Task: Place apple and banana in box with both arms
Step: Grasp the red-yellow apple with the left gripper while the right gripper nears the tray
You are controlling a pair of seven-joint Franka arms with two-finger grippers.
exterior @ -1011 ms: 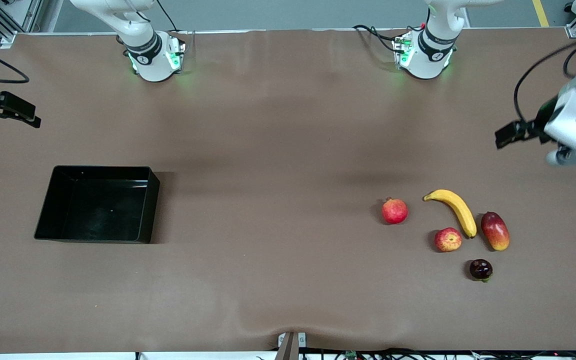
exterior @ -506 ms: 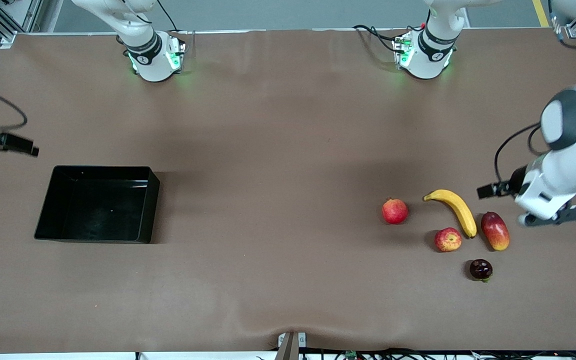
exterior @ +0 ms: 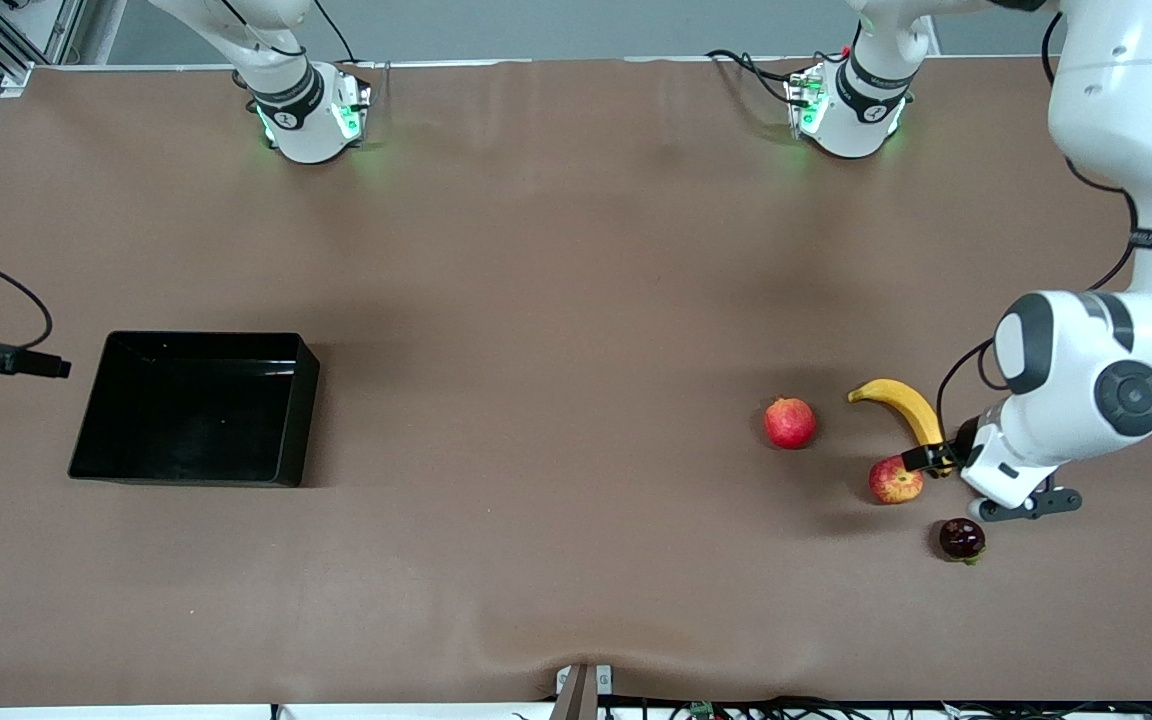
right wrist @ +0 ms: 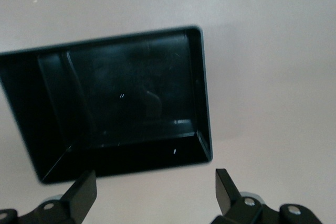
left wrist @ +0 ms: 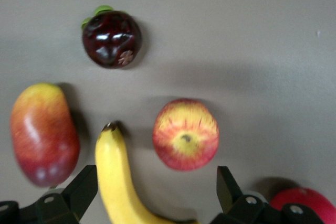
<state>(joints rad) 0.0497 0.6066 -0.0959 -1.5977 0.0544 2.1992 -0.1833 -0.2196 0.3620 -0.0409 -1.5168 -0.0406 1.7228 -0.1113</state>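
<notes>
Brown table point(exterior: 556, 300): left pincer point(left wrist: 155, 192) (open) over banana point(left wrist: 118, 182), apple point(left wrist: 186, 134).

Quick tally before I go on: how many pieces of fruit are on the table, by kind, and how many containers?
banana: 1
apple: 1
evenly red round fruit with a crown: 1
red-yellow mango: 1
dark purple round fruit: 1
box: 1, nothing in it
Total: 5 fruits and 1 container, 6 things.
</notes>
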